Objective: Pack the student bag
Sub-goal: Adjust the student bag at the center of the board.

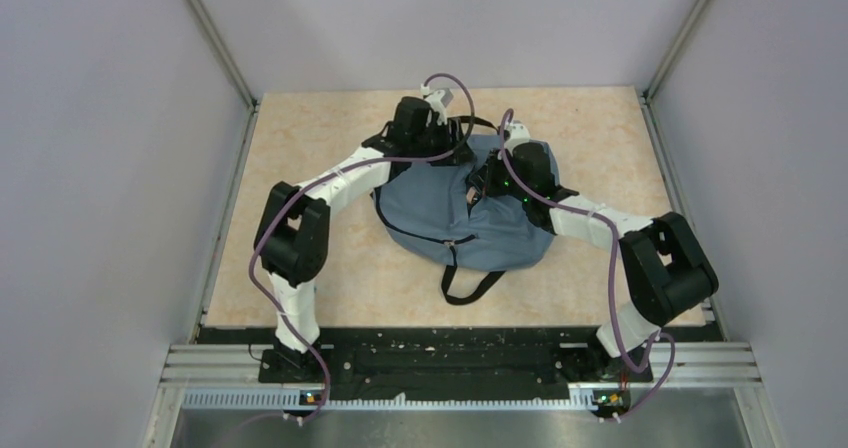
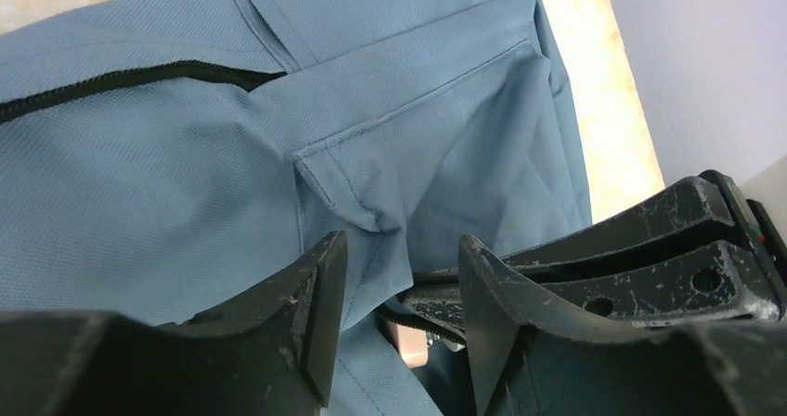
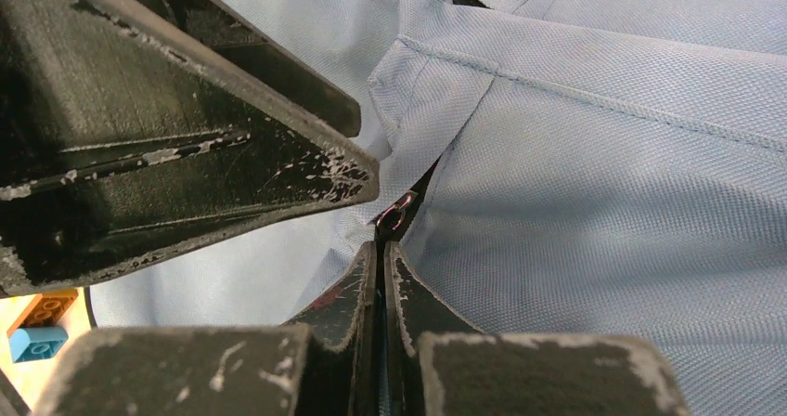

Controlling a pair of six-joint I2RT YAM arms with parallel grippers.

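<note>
The soft slate-blue fabric backpack [image 1: 470,218] is lying on the beige bench [image 1: 320,148]. The right gripper [image 3: 381,249] fingers are pinching its small metal zipper pull [image 3: 397,214]. The left gripper [image 2: 401,277] fingers, spread apart, are straddling a fabric fold [image 2: 371,216]. It looks like the zipper stage, with the contents hidden.

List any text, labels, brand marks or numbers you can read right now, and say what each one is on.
No readable text in any view.
Student bag: plain blue fabric, no label or logo showing.
Left gripper fingers: scuff marks only, no print.
Orange block and blue block: too small to make out any marking.
</note>
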